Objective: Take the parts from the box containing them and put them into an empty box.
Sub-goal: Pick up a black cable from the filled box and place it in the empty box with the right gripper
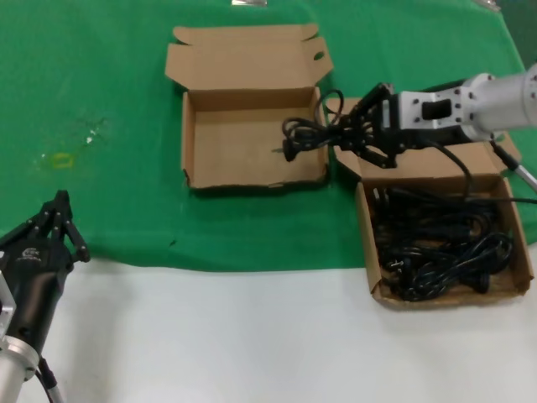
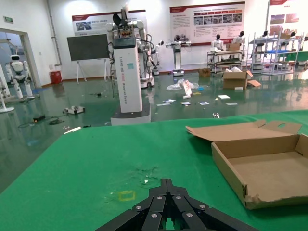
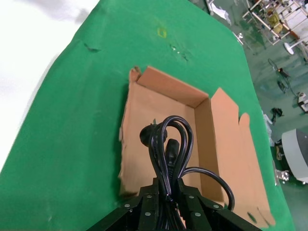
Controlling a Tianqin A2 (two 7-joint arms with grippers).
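Over the empty box (image 1: 252, 138), the right end effector (image 1: 357, 134) is clamped on a looped cord (image 1: 306, 134); its trailing loop could snag the rim and spill out. Beside the worktop's (image 1: 109, 101) near edge, the left end effector (image 1: 59, 220) waits, closed together.

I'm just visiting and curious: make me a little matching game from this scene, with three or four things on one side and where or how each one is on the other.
Things:
1. right gripper
2. left gripper
3. empty box
4. box with straight front rim
5. green cloth

States:
a. holds a tangle of black cords
b. shut on a looped black cord, over the empty box's right edge
c. nothing inside, lid folded back
d. shut, holding nothing, parked at the near left
e. spread under both boxes

Pairs: 1-b, 2-d, 3-c, 4-a, 5-e
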